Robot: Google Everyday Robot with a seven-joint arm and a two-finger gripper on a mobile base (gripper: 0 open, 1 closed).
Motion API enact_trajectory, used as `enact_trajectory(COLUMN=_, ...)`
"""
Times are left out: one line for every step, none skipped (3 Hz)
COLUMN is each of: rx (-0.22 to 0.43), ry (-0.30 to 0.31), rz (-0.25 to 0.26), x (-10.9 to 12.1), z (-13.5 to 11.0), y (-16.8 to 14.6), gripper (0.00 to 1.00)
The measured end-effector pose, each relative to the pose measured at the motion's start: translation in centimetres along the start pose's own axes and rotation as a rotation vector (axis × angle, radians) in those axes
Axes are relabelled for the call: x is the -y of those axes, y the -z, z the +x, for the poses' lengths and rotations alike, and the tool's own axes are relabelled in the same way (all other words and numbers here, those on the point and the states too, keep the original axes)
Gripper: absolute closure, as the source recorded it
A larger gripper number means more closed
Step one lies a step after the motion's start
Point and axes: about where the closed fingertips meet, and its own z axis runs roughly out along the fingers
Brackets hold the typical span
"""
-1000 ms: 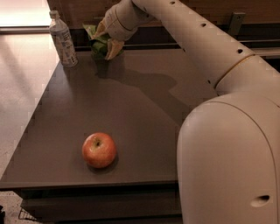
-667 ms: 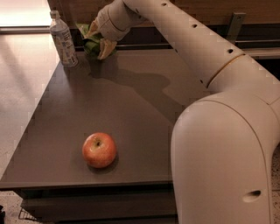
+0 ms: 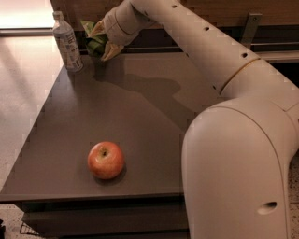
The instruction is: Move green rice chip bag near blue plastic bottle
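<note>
gripper [image 3: 103, 41] seen at far end of table [image 3: 154, 116], opening at green bag [image 3: 93, 43]. green bag just beside bottle [image 3: 67, 44]. apple [image 3: 106, 160] seen near front edge, well apart.

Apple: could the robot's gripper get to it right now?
Probably not right away. The gripper is at the far end of the table, opening at the green rice chip bag. Nothing stands between it and the apple, though.

Dark grey table [image 3: 70, 121], pale floor [image 3: 21, 88] left, wood wall [image 3: 271, 6] behind.
</note>
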Motion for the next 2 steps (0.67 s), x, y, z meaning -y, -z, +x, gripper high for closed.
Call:
enact_trajectory(rx=0.004, ry=0.000, rz=-0.004, x=-0.14, z=-0.15, y=-0.37, gripper=0.00)
enact_trajectory(rx=0.004, ry=0.000, rz=-0.004, x=-0.14, z=-0.15, y=-0.37, gripper=0.00)
